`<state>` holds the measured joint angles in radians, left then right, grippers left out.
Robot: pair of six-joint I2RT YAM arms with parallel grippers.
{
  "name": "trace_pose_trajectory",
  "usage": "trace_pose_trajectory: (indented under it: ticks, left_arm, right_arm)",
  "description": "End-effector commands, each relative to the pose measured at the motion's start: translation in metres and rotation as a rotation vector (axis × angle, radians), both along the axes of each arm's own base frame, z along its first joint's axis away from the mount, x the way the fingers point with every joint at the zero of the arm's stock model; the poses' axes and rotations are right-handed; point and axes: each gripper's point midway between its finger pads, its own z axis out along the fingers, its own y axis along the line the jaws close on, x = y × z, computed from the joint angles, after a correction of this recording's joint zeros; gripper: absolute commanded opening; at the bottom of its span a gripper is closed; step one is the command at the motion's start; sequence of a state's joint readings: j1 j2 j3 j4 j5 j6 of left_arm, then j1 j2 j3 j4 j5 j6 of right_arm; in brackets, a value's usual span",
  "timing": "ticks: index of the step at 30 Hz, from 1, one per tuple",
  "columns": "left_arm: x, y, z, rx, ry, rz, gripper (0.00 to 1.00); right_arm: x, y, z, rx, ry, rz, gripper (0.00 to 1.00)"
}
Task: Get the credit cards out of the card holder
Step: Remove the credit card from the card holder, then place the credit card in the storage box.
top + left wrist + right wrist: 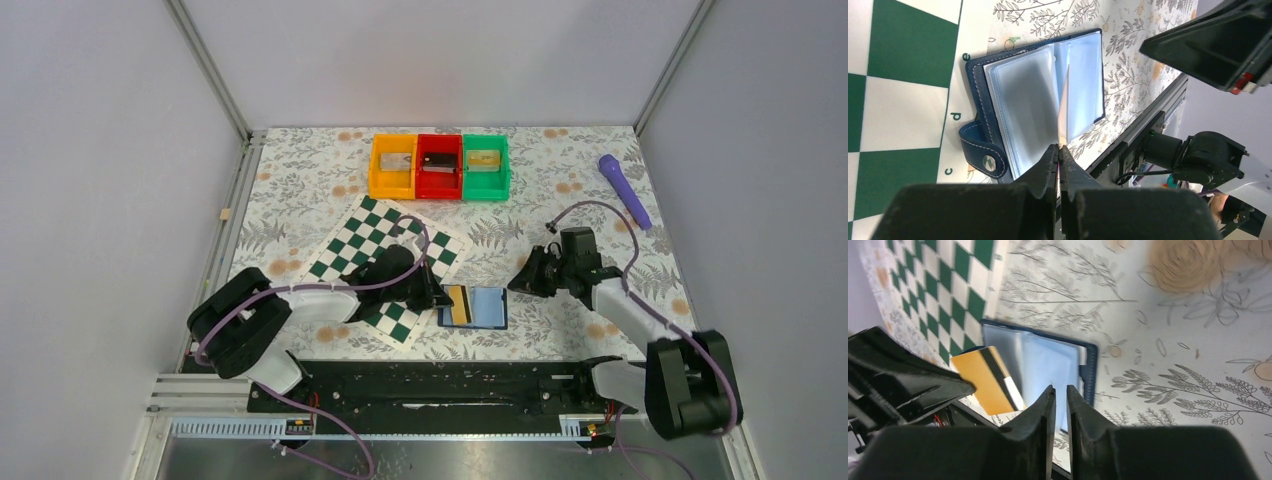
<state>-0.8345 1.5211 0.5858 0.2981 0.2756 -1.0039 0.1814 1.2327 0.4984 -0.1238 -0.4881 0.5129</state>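
Over on the left, the green-and-white chessboard mat [362, 236] lies flat and papery. At its right corner the left gripper [432, 293] is down low, jaws pinched tight on a credit card [460, 305]. From the left wrist the card shows edge-on, a thin pale sliver standing up from the fingertips. From overhead it's tan-gold with a dark stripe, sitting over the holder's left half.

The card holder [487, 309] lies open on the floral cloth [540, 200], just right of the mat's corner. It is blue stitched leather with a rounded snap tab [985, 150] and glossy clear plastic sleeves inside.

Then the right gripper [518, 284], just beside the holder's right edge. Its black fingers are parted by only a narrow slit, with nothing between them.
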Motion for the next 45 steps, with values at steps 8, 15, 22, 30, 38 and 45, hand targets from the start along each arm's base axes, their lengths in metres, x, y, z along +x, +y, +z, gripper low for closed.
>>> trace_pose_trajectory:
  ticks: [8,15,22,30,38,45]
  left_arm:
    - [0.008,-0.006,0.067,-0.195,-0.031,0.083,0.0]
    - [0.008,0.004,0.098,-0.259,-0.023,0.163,0.0]
    - [0.002,0.004,0.121,-0.356,0.052,0.199,0.0]
    - [0.004,0.009,0.12,-0.373,0.111,0.267,0.0]
    - [0.006,0.012,0.117,-0.375,0.127,0.303,0.0]
    - [0.006,0.014,0.118,-0.4,0.161,0.33,0.0]
  right_arm:
    - [0.0,0.046,0.089,-0.078,-0.834,0.308,0.34]
    - [-0.018,0.044,0.127,-0.186,-1.365,0.435,0.45]
    - [-0.036,0.062,0.128,-0.217,-1.511,0.565,0.57]
    - [-0.047,0.072,0.133,-0.291,-1.641,0.674,0.6]
    - [-0.053,0.08,0.123,-0.346,-1.659,0.775,0.6]
    - [-0.051,0.083,0.12,-0.401,-1.654,0.824,0.6]
